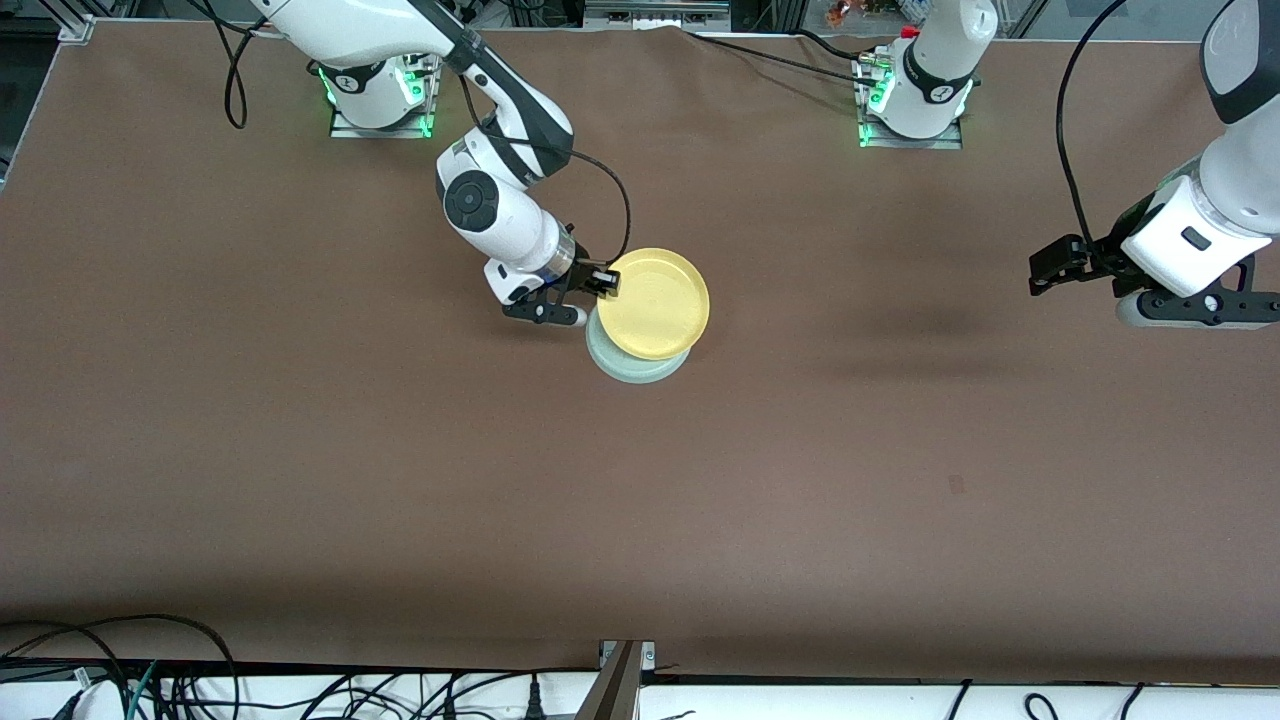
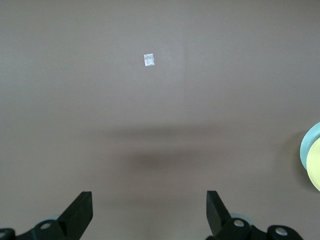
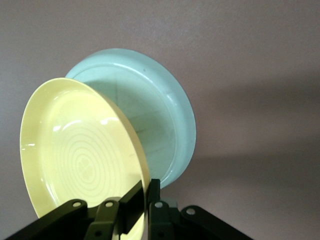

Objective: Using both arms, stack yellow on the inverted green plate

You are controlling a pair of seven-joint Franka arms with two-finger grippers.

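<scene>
Brown matte table [image 1: 400, 450] with soft shadows, pale green plate [image 1: 640, 368] lying upside down on it near the middle, a small pale tape square [image 2: 149, 60] stuck on the surface toward the left arm's end

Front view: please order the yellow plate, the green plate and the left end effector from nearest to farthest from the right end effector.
1. Yellow plate: gripped at its rim by the right end effector, held above the green one.
2. Green plate: upside down on the table, under the yellow plate.
3. Left end effector: open, waiting over the left arm's end of the table.
</scene>
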